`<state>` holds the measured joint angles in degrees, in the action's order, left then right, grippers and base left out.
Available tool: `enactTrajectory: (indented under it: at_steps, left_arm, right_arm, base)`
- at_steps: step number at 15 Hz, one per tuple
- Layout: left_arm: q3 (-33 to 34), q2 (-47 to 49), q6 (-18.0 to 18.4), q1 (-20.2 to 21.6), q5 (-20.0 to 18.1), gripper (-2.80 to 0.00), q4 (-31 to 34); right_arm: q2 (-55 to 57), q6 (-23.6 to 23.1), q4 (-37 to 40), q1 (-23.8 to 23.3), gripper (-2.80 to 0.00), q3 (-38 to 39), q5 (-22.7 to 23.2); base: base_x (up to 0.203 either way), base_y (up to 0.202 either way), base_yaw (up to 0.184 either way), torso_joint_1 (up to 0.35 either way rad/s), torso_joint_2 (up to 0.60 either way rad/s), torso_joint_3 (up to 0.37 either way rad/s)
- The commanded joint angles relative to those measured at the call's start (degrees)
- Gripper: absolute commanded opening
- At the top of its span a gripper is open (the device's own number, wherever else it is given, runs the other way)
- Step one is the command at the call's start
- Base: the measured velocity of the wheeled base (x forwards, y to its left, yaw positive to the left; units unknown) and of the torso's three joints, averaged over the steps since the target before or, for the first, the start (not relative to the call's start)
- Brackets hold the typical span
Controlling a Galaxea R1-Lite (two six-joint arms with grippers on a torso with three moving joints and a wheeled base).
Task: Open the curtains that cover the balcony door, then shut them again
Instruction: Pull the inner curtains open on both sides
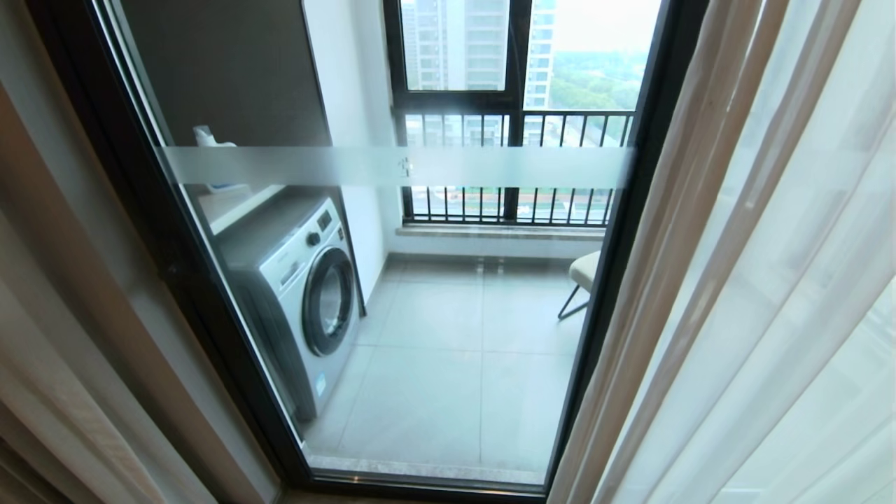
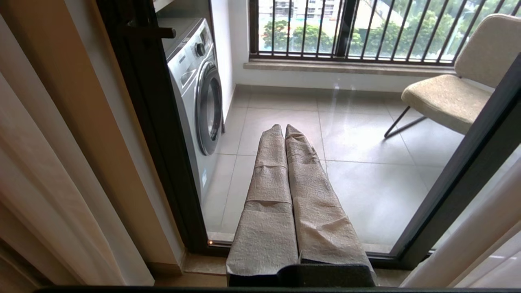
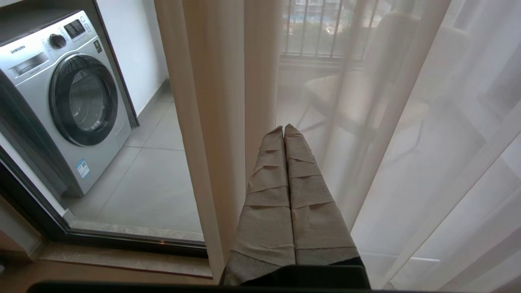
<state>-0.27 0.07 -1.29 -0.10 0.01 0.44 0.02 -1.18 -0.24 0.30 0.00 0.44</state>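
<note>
1. The left pincer (image 2: 284, 129) is clenched with nothing between its wrapped fingers (image 2: 268, 191). It points at the glass of the balcony door (image 1: 392, 294), with the black door frame (image 2: 150, 122) and a cream curtain panel (image 2: 49, 171) off to its outer side.
2. The right pincer (image 3: 284, 129) is also clenched and empty. The hemmed edge of the right curtain panel (image 3: 220, 122) hangs just beside its tips, and the sheer layer (image 3: 407, 142) hangs directly ahead of it.
3. The curtains (image 1: 735, 266) stand to both sides, so most of the glass is uncovered.
4. I judge the cloth to be soft and light; it will fold and slip, not push stiffly.
5. The best hold seems to be the thicker hemmed vertical edge, because the thin sheer may snag or stretch.
</note>
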Motion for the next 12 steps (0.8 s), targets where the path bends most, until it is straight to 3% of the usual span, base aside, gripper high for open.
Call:
enactTrajectory:
  at_steps: [1, 12]
  left_arm:
    - [0.00, -0.07, -0.03, 0.01, 0.08, -2.80, 0.00]
    - [0.00, -0.07, -0.03, 0.01, 0.08, -2.80, 0.00]
  right_arm:
    - [-0.02, -0.05, -0.02, 0.05, -2.80, 0.00, 0.00]
    - [-0.02, -0.05, -0.02, 0.05, -2.80, 0.00, 0.00]
  base:
    - [0.000, 0.000, 0.000, 0.000, 0.00, 0.000]
    - [0.000, 0.000, 0.000, 0.000, 0.00, 0.000]
